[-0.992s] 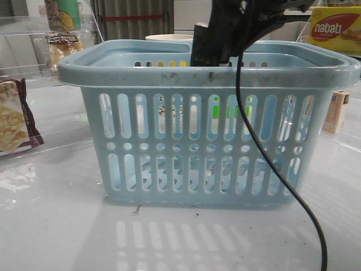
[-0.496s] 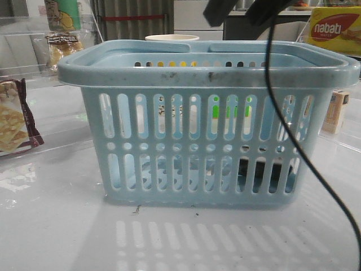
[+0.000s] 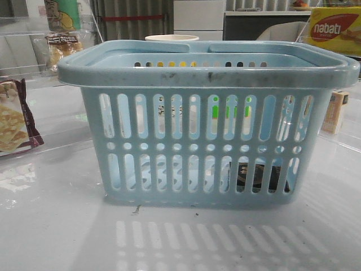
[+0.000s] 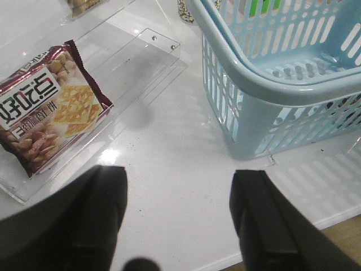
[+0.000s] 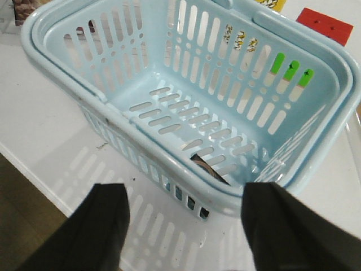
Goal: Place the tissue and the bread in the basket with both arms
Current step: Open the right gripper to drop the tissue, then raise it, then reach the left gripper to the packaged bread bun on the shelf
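The pale-blue basket [image 3: 208, 69] stands in the middle of the table. It also shows in the left wrist view [image 4: 265, 84] and the right wrist view [image 5: 67, 73]. The dark tissue packet [image 3: 259, 176] lies on the basket floor at its front right corner, partly hidden by the rim in the right wrist view [image 5: 206, 166]. The bread bag [image 3: 59, 48] sits on a clear shelf at the back left. My left gripper [image 4: 179, 180] is open and empty over bare table left of the basket. My right gripper [image 5: 186, 195] is open and empty above the basket's front rim. Neither gripper shows in the front view.
A maroon-edged cracker bag [image 3: 14, 121] lies on a clear tray [image 4: 141, 56] at the left. A yellow nabati box [image 3: 335, 28] and a small carton [image 3: 335, 110] are at the right. A pale cup [image 3: 172, 38] stands behind the basket. The table's front edge [image 4: 282, 248] is near.
The right arm, over the basket a second ago, has risen out of the front view. The dark tissue packet now lies on the basket floor.
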`<state>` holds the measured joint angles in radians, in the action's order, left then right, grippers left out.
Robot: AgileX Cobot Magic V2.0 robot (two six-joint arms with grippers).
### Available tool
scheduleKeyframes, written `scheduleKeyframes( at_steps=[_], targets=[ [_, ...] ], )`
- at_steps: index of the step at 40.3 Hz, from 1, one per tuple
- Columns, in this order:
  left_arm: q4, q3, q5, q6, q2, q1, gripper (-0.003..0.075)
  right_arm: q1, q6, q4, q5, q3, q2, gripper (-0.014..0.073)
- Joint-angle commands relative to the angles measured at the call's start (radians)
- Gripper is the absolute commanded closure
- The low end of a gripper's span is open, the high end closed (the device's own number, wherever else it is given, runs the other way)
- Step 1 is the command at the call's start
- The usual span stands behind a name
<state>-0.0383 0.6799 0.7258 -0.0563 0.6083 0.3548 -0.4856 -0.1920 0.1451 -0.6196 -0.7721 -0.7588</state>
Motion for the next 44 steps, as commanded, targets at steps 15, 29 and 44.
scheduleKeyframes(
  at_steps=[15,29,44],
  targets=[
    [-0.010,0.028,-0.080,-0.002,0.008,0.008,0.0269,0.000,-0.011,-0.005,0.040,0.065,0.171,0.0055],
    [-0.024,0.051,-0.156,-0.002,0.098,0.008,0.0133,0.000,-0.011,-0.005,0.042,0.065,0.171,0.0055],
    [0.140,0.264,-0.278,-0.002,0.528,0.007,0.0051,0.000,-0.011,-0.005,0.042,0.065,0.171,0.0055]
  ],
)
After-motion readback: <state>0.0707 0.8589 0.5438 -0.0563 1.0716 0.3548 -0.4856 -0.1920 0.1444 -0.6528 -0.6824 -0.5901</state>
